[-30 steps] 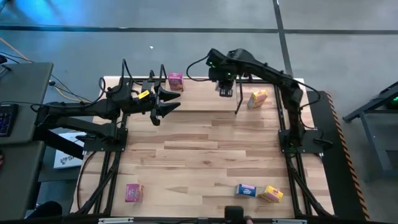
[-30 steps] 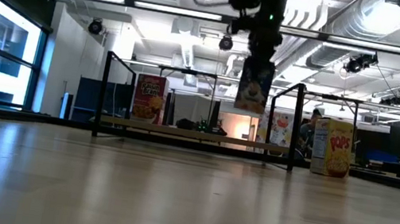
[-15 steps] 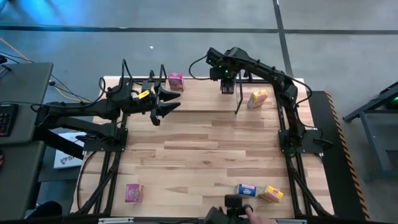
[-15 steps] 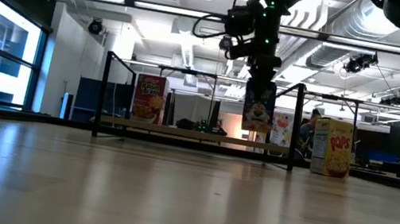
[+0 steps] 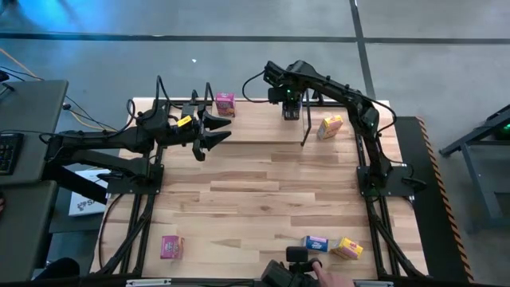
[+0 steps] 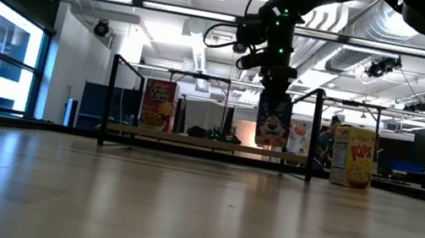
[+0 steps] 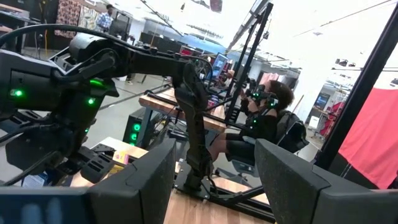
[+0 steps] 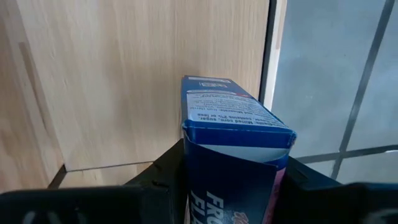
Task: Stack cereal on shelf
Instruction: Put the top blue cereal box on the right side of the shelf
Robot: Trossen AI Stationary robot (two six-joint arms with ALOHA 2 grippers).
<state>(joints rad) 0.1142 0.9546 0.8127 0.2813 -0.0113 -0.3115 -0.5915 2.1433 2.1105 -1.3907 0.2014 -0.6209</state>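
- The wood-plank desk point(image 5: 255, 199) carries the shelf point(image 6: 209, 143) along its far edge.
- The right gripper point(image 5: 291, 108) hangs over the shelf's right end, its fingers clamped on an upright blue cereal box point(image 8: 233, 158).
- The left gripper point(image 5: 217, 127) hovers near the pink cereal box point(image 5: 225, 104) on the shelf, fingers apart.

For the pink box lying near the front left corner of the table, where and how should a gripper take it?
Come straight down on the pink box and close across its two narrower sides. It lies flat with its broad face up, nothing touches it, and the blue box is far off. The left gripper is the nearer one.
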